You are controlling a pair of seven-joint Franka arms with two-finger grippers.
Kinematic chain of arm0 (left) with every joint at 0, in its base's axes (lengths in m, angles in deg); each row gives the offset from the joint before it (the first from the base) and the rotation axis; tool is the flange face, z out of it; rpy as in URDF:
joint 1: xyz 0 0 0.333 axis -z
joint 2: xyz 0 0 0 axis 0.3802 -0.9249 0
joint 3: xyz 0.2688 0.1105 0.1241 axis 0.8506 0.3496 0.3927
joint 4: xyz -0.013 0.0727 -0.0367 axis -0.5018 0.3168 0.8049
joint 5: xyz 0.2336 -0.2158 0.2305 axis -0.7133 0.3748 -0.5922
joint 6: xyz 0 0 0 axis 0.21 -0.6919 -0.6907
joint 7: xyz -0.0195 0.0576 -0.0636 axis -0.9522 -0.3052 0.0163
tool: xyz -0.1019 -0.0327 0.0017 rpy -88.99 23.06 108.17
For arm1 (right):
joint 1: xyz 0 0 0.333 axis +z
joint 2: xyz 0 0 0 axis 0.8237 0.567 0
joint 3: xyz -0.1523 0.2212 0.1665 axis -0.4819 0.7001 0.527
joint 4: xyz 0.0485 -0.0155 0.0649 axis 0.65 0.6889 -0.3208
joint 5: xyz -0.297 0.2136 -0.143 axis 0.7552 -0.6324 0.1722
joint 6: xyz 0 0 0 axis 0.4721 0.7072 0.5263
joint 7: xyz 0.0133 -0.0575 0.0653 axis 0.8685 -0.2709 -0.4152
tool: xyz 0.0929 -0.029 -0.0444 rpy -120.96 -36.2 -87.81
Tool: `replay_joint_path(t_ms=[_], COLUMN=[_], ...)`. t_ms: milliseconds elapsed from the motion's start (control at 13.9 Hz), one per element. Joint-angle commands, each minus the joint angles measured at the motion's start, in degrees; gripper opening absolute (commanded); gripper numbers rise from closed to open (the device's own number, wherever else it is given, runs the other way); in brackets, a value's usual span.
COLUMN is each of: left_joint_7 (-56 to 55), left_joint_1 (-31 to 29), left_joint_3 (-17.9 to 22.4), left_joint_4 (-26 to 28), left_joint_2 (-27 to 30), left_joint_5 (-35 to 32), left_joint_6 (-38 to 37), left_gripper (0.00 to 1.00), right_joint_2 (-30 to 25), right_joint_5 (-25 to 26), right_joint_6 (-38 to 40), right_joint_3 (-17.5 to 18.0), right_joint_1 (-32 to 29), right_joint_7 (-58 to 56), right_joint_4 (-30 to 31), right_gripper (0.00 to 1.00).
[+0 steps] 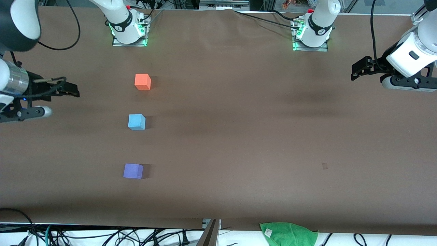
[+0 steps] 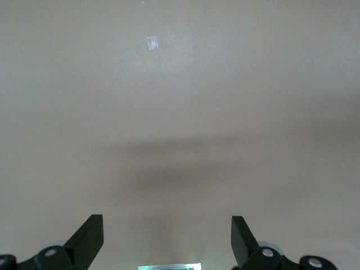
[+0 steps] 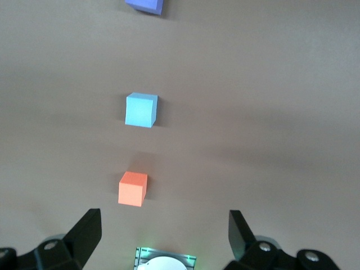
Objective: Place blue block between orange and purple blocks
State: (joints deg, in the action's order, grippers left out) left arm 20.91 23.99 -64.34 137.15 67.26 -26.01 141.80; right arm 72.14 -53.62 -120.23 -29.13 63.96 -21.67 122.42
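Three cubes stand apart in a row on the brown table toward the right arm's end. The orange block (image 1: 142, 81) is farthest from the front camera, the sky-blue block (image 1: 137, 122) is in the middle, and the purple block (image 1: 132, 171) is nearest. The right wrist view shows the orange block (image 3: 133, 189), the blue block (image 3: 140, 109) and the purple block (image 3: 145, 4) in the same line. My right gripper (image 1: 70, 90) is open and empty, up in the air at the right arm's end of the table, also seen in its wrist view (image 3: 163, 220). My left gripper (image 1: 358, 70) is open and empty over the left arm's end (image 2: 166, 224).
A green cloth (image 1: 288, 234) lies at the table's front edge. A small pale tape mark (image 1: 324, 166) is on the table below the left gripper, and shows in the left wrist view (image 2: 152, 43). The arm bases (image 1: 128, 29) stand along the back edge.
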Motion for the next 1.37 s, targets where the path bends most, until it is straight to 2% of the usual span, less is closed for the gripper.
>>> replay_joint_path(t_ms=[0, 144, 504, 936, 1296], left_joint_7=[-0.6, -0.6, -0.6, -0.6, -0.6], left_joint_1=[0.0, 0.0, 0.0, 0.1, 0.1], left_joint_3=[-0.2, -0.2, -0.2, -0.2, -0.2], left_joint_4=[-1.8, -1.8, -1.8, -1.8, -1.8], left_joint_2=[-0.6, -0.7, -0.6, -0.7, -0.7], left_joint_5=[0.2, 0.2, 0.2, 0.2, 0.2], left_joint_6=[-1.3, -1.3, -1.3, -1.3, -1.3], left_gripper=[1.0, 1.0, 1.0, 1.0, 1.0], right_joint_2=[-5.9, -9.1, -16.6, -17.5, -16.5], right_joint_5=[1.9, 3.5, 3.5, 5.3, 5.1], right_joint_6=[-4.9, -6.5, -7.4, -6.3, -6.2], right_joint_3=[6.7, 8.4, 8.5, 11.8, 12.0], right_joint_1=[-6.0, -8.0, -11.0, -11.4, -11.5], right_joint_7=[0.2, 0.3, 0.1, -0.2, 4.0], right_joint_4=[8.6, 11.0, 15.5, 16.4, 15.7], right_gripper=[1.0, 1.0, 1.0, 1.0, 1.0])
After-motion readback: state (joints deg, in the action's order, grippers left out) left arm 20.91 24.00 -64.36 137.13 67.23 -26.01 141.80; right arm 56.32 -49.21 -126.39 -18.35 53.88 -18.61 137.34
